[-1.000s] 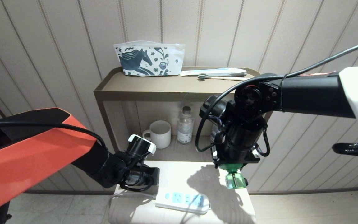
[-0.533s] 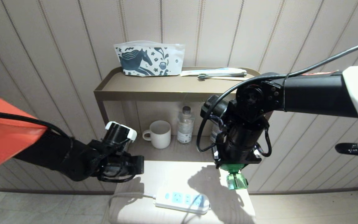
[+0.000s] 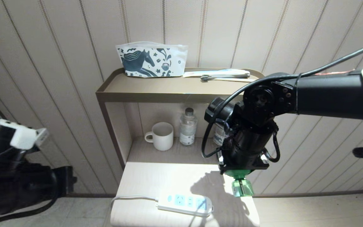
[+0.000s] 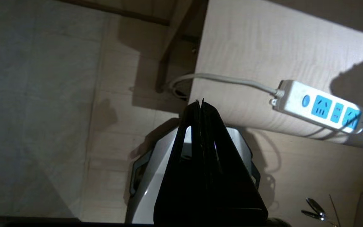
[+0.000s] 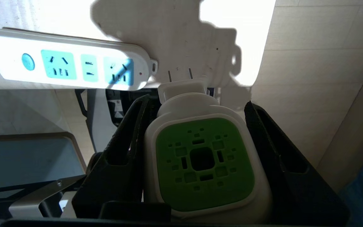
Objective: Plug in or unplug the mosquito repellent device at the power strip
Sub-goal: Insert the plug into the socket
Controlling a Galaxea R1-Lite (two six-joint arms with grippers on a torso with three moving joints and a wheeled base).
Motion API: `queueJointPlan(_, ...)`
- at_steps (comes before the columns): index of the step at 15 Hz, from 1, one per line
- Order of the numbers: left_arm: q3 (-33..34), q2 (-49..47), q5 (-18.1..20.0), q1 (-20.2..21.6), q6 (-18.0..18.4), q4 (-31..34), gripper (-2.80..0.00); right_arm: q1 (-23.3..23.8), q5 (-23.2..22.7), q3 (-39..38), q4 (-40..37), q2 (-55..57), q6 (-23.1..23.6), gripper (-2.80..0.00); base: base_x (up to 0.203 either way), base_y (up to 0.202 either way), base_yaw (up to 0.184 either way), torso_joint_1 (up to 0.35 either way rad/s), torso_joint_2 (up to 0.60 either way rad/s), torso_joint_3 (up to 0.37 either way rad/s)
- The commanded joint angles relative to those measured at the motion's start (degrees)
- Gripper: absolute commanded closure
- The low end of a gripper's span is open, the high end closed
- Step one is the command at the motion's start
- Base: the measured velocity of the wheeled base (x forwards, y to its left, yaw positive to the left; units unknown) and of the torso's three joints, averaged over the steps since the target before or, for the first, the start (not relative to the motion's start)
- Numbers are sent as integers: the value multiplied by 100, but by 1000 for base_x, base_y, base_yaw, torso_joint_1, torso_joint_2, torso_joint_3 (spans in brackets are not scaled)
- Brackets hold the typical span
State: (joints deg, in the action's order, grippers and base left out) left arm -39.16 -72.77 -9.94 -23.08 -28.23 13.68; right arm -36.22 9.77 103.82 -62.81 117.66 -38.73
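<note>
My right gripper [image 5: 198, 102] is shut on the mosquito repellent device [image 5: 203, 160], its black fingers pressing both sides of the white head with the green centre. The two plug prongs [image 5: 180, 75] stick out free, just beside the end of the power strip [image 5: 74, 64]. In the head view the device's green bottle [image 3: 242, 187] hangs below the right wrist, over the table's right part, apart from the power strip [image 3: 185, 204], which lies near the front edge with nothing in its sockets. My left gripper [image 4: 199, 102] is shut and empty, off to the table's left, over the floor.
The small light wood table [image 3: 169, 176] stands in front of a shelf unit holding a white mug [image 3: 161, 135] and a water bottle [image 3: 187, 126]. On top lie a patterned pouch [image 3: 151, 60] and a toothbrush [image 3: 219, 77]. The strip's cord [image 4: 225, 79] drops off the table's left edge.
My left arm has pulled back from the table's left corner to the far left of the head view. The right gripper with the device has barely moved.
</note>
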Motion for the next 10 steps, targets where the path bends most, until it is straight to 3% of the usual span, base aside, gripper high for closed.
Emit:
queueJointPlan(1,365,1238,-58,214,29,209,0,5,-124,-57,-30,-41,-29,0,0,0,0,0,0,0)
queueJointPlan(4,855,2455,-221,718,368,362,0,1,-168,-97,-39,-83,-38,0,0,0,0,0,0,0)
queueJointPlan(7,1212,3558,-637,1699,747,504,0,-44,-168,-169,-21,-123,-76,0,0,0,0,0,0,0)
queueJointPlan(10,1543,4978,-619,2647,1413,791,0,-156,-157,-225,-13,-217,-107,0,0,0,0,0,0,0)
